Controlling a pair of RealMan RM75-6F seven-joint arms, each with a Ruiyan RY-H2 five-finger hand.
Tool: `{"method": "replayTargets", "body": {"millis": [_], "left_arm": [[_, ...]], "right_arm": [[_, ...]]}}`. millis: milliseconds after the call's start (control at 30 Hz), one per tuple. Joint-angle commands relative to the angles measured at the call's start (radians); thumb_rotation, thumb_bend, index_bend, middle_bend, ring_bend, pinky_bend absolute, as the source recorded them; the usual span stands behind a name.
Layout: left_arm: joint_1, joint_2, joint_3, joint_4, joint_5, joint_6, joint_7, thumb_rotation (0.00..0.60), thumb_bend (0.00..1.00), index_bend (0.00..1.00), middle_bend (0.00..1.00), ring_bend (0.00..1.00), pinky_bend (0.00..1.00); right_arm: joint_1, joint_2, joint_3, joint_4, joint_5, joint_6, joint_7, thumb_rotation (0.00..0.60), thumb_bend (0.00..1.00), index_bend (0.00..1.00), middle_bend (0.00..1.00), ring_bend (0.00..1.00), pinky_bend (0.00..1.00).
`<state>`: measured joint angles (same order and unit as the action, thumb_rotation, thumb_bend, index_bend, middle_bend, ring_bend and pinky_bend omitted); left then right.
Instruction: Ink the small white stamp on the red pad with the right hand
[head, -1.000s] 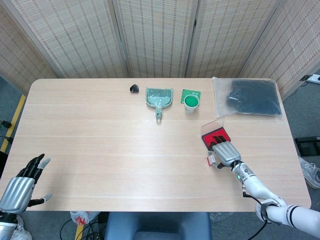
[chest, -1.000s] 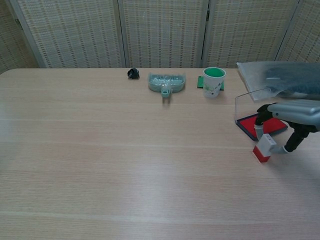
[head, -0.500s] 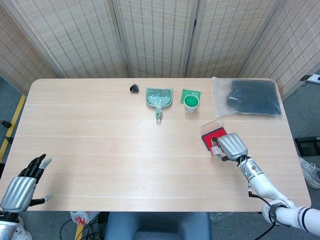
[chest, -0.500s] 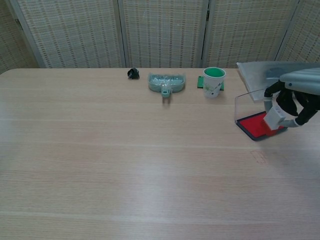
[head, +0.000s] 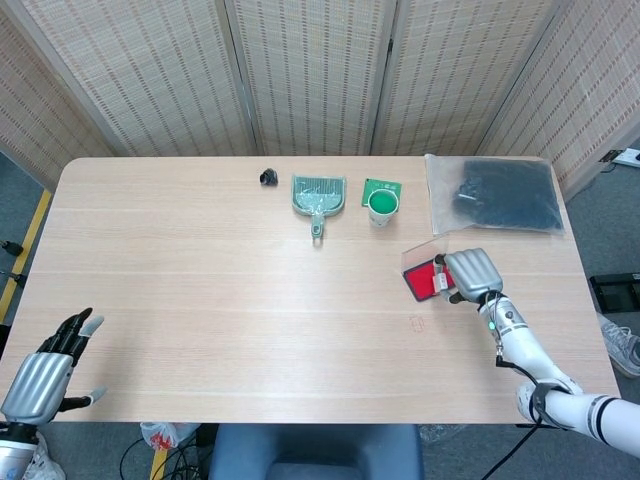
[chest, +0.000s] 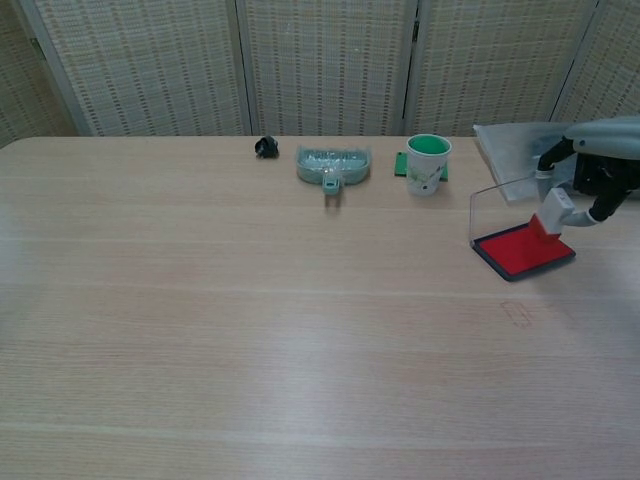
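- Right hand (chest: 600, 175): fingers curled around the stamp (chest: 553, 212), gripping its white body so the red face points down and left toward the pad; seen also from the head view (head: 472, 274).
- Stamp: tilted, its red end at the far right part of the pad (chest: 524, 251); whether it touches the ink surface cannot be told. The tilt likely comes from the hand reaching in from the right.
- Pad: red, in a dark tray, right side of the table (chest: 250, 330); its clear lid (chest: 495, 208) stands open on the far-left side, leaving the near and right sides free for the hand.
- Left hand (head: 45, 372): at the near left table edge, fingers spread, holding nothing, well apart from the work.
- Faint stamp mark (chest: 517, 314): on the table, near side of the pad.
- Cup (chest: 427, 163): green inside, just in front of a green square (head: 381, 188), far centre-right.
- Dustpan (chest: 333, 165): far centre.
- Small black item (chest: 266, 147): left of the dustpan.
- Clear bag (head: 492, 194) with dark contents: far right, just beyond the pad.
- Obstruction: judged to be only the upright lid; the bag lies close behind the hand.
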<state>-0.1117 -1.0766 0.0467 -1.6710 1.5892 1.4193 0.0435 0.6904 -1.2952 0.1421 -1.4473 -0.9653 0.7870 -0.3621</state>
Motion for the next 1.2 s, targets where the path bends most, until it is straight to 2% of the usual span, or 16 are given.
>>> {"method": "replayTargets", "body": {"millis": [33, 433, 900, 1200], "left_arm": [[0.001, 0.003, 0.001, -0.001, 0.001, 0.002, -0.005, 0.600, 0.07, 0.00, 0.00, 0.00, 0.27], [-0.001, 0.009, 0.006, 0.001, 0.013, 0.000, -0.019, 0.600, 0.07, 0.00, 0.00, 0.00, 0.27], [-0.003, 0.006, 0.009, 0.004, 0.017, -0.004, -0.016, 0.600, 0.07, 0.00, 0.00, 0.01, 0.27], [-0.005, 0.005, 0.007, 0.004, 0.012, -0.008, -0.014, 0.600, 0.07, 0.00, 0.00, 0.01, 0.27]], "right_arm": [[0.037, -0.032, 0.008, 0.059, 0.075, -0.042, -0.022, 0.600, 0.41, 0.87, 0.96, 0.79, 0.78], [0.089, -0.123, 0.003, 0.223, 0.181, -0.109, -0.011, 0.600, 0.41, 0.87, 0.96, 0.79, 0.78], [0.101, -0.202, -0.004, 0.364, 0.165, -0.162, 0.060, 0.600, 0.41, 0.87, 0.96, 0.79, 0.78], [0.103, -0.227, -0.006, 0.417, 0.151, -0.188, 0.093, 0.600, 0.41, 0.87, 0.96, 0.79, 0.78]]}}
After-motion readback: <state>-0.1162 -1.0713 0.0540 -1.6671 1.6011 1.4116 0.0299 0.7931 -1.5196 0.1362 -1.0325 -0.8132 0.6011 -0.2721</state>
